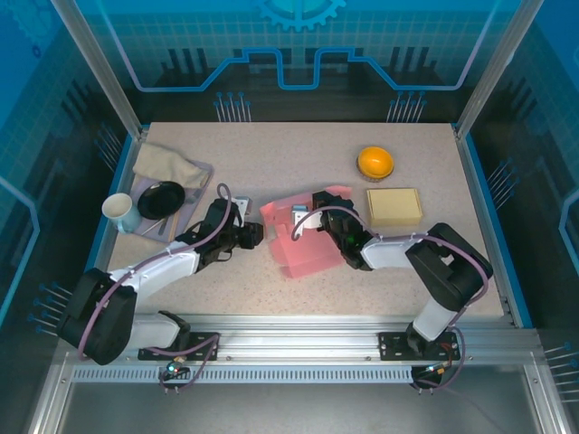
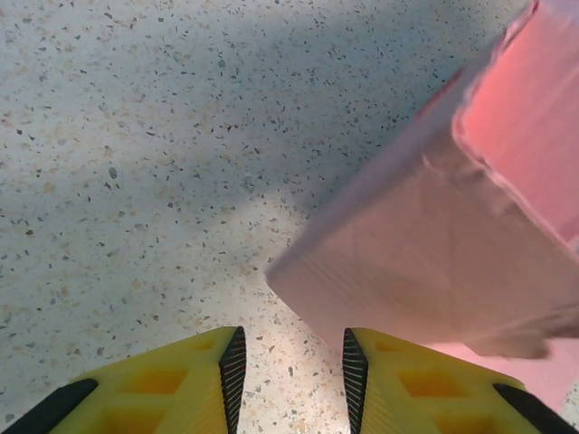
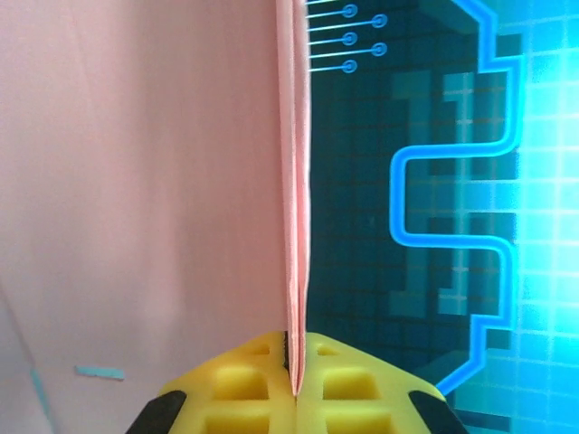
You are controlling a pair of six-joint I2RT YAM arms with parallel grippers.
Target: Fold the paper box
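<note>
There is one pink paper box [image 1: 306,256] at mid-table. At the far right sit one orange round object [image 1: 374,162] and one pale yellow square block [image 1: 393,206]. At the left are one white cup [image 1: 120,211], one black round dish [image 1: 162,199], one beige crumpled cloth [image 1: 167,165] and one lilac flat mat [image 1: 181,220].
</note>
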